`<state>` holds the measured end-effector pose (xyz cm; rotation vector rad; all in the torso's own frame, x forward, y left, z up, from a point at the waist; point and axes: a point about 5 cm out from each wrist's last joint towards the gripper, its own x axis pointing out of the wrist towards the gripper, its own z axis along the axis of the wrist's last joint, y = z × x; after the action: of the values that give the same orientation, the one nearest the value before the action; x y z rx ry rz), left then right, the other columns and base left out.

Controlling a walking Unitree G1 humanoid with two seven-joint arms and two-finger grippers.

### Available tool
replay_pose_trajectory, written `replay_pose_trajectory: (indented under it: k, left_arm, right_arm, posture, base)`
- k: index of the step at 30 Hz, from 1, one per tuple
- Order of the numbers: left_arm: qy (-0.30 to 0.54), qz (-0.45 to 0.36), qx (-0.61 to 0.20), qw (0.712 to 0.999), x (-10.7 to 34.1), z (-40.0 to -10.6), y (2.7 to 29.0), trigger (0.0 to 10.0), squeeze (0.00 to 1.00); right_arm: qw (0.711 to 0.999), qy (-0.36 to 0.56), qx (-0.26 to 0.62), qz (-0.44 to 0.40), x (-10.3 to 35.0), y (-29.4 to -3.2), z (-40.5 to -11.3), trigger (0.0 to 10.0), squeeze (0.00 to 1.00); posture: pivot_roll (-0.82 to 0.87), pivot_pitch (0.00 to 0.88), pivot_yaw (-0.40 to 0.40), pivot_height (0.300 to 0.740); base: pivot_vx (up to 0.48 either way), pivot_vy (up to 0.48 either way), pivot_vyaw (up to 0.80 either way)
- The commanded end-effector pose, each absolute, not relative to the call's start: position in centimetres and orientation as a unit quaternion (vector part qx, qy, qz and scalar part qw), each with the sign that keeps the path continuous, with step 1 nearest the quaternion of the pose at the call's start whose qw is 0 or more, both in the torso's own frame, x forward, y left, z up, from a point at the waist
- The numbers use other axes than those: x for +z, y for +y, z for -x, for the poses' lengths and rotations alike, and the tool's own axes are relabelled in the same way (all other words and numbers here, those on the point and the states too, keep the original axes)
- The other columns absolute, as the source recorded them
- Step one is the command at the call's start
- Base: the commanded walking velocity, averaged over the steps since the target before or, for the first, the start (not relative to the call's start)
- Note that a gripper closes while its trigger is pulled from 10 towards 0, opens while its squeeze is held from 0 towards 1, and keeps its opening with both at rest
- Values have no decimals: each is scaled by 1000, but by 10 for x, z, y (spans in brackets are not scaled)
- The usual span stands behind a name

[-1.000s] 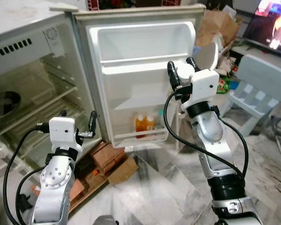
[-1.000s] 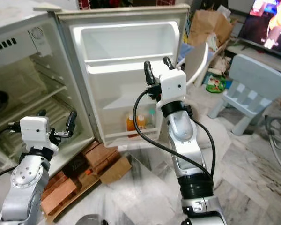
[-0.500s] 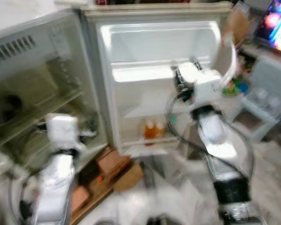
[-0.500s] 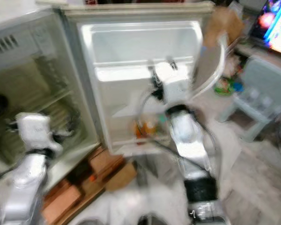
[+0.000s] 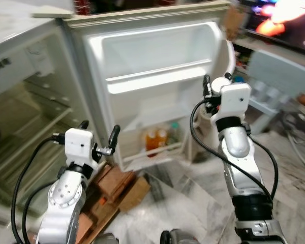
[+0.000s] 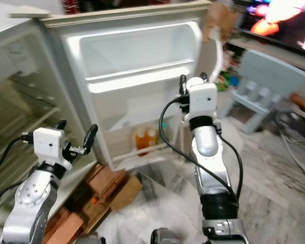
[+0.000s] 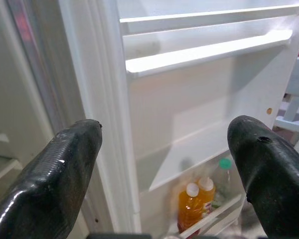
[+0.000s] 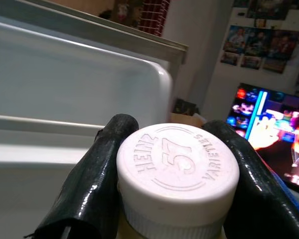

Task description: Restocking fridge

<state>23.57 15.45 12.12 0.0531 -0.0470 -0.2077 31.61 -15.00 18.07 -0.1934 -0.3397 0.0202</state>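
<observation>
My right gripper [image 5: 215,90] is shut on a bottle with a white Heinz cap [image 8: 177,164], held upright in front of the right part of the open fridge door [image 5: 152,61]. The door's bottom shelf holds two orange bottles [image 5: 155,140] and a green-capped bottle [image 7: 223,172]. My left gripper [image 5: 99,130] stands open and holds nothing, low by the door's hinge side. In the left wrist view its fingers [image 7: 55,164] frame the door shelves. The fridge body [image 5: 25,117] is open on the left, with wire shelves inside.
Bricks and cardboard [image 5: 117,183] lie on the marble floor under the fridge. A pale blue child's chair [image 5: 274,76] stands at the right, with cables [image 5: 300,137] on the floor beside it. A lit television [image 5: 284,20] is at the back right.
The whole view has swung and was blurred half a second ago, so the camera moved. Right gripper still holds the bottle before the door. Left gripper stays open.
</observation>
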Motion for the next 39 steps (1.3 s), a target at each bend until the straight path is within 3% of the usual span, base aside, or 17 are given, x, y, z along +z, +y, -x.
replay_pose_trajectory:
  k: [1,12,32,39]
  left_arm:
    - [-31,-24,-108,993,127,-232,156,10000,0]
    - [-45,-18,-118,992,133,-231,154,10000,0]
    - [-50,-19,-115,992,135,-233,153,10000,0]
    - [-49,-18,-119,992,137,-231,149,10000,0]
  right_arm:
    - [971,-216,32,99,202,-138,-320,10000,0]
    - [965,-238,35,105,211,-138,-322,10000,0]
    - [924,-357,91,101,271,-108,-320,10000,0]
    - [935,-336,87,68,268,-106,-341,10000,0]
  posture:
    - [185,0,-50,740]
    - [184,0,-44,740]
    - [190,0,-47,740]
    - [218,27,-47,740]
  base:
    - [0,0,0]
    - [196,0,0]
    - [217,0,0]
    - [0,0,0]
